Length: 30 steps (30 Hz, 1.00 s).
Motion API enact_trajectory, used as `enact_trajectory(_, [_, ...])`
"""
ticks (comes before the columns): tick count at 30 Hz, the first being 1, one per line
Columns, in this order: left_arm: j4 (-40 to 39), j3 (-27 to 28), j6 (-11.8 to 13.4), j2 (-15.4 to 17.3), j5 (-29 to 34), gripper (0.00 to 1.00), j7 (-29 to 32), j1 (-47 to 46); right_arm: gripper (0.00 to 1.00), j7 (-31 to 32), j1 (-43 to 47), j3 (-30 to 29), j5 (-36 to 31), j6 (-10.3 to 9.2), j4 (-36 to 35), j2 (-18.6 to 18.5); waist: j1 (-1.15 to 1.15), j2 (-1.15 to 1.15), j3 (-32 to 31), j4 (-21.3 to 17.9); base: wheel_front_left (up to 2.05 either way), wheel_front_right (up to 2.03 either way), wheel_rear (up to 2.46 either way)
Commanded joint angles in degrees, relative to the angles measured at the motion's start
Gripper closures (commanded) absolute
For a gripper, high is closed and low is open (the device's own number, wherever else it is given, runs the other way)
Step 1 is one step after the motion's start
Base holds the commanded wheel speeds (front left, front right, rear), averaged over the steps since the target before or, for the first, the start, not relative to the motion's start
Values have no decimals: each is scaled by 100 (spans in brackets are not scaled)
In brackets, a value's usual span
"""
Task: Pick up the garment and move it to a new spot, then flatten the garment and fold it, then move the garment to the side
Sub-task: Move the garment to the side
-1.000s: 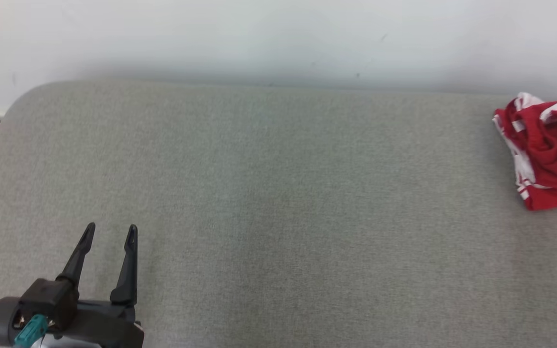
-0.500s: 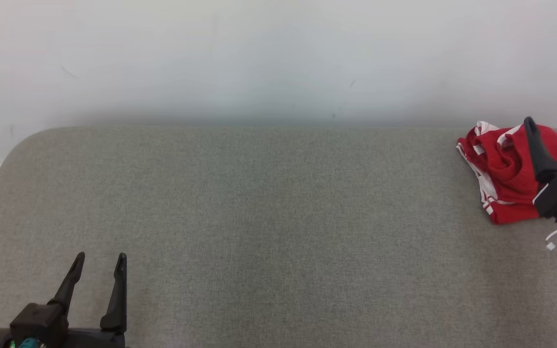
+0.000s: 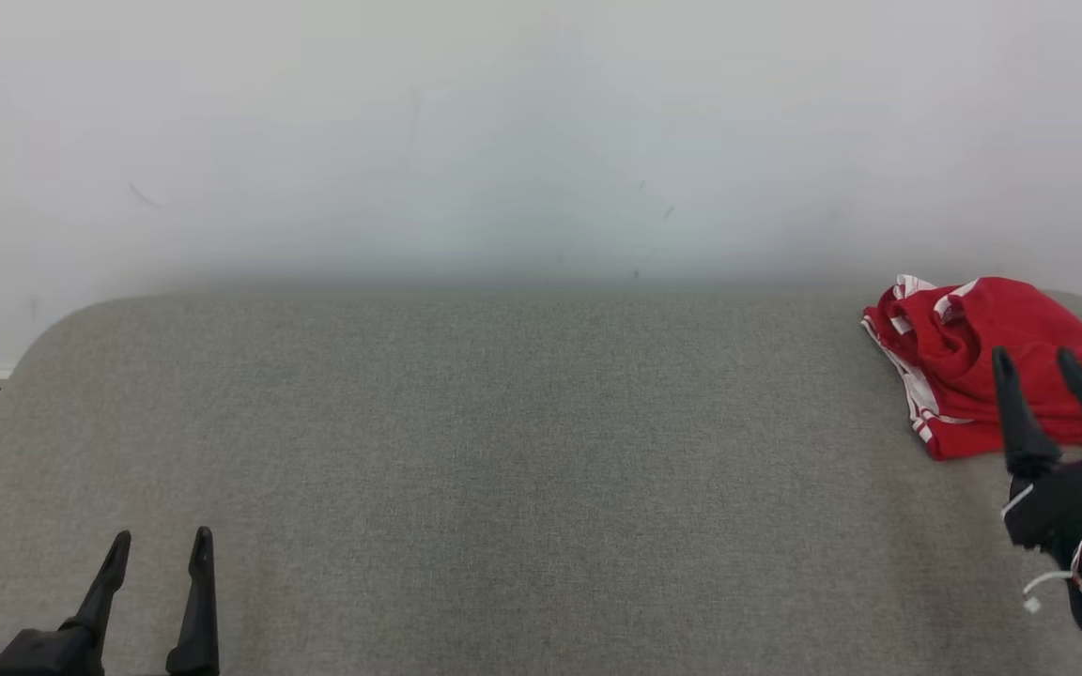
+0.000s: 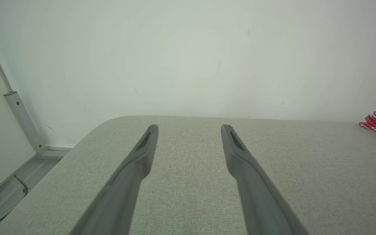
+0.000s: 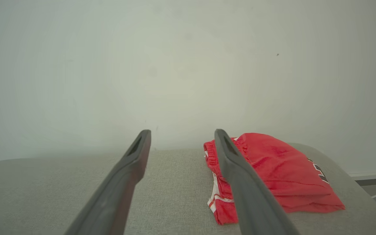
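Red cloth with white trim: the garment (image 3: 973,347), lying in a low, layered bundle at the far right corner of the grey surface (image 3: 503,451), close under the pale wall (image 3: 503,141); elastic waistband turned to the left and dark lettering on the right flank, as seen from the right wrist view; right gripper (image 3: 1034,361) poised on the near side of the bundle, fingers spread wide, holding nothing, tips overlapping the red cloth in the head view; touching it or merely above it, cannot tell; left gripper (image 3: 162,535) at the near left, well apart from the garment, likewise spread wide and empty, over bare surface. Fits two stages equally: a heap waiting to be lifted to a new spot, or a folded bundle set to the side with the gripper beside it; not settled by these views. Either way, judged sensible: keep the spread fingers from snagging the white trim or the waistband; go slowly near the rounded corner, for fear of soft cloth sliding off the edge; avoid tugging one layer alone and spoiling the stack; leave the left gripper out of the right arm's path.
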Motion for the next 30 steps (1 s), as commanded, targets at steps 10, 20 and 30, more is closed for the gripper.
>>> enact_trajectory(10, [-128,110,140,93,-91,0,27,263,0,686,1497,-1586,-932,-3,-1756,999,0,0,-143,-59,0,0,0])
enact_trajectory(20, [-182,132,240,95,-137,0,9,336,0,1263,2451,-2094,-2057,-2,-3442,1873,0,0,-156,-164,0,0,0])
enact_trajectory(30, [-105,175,287,136,-211,0,-4,378,0,1368,2904,-1696,-2463,-2,-4103,2024,0,0,-144,-263,0,0,0])
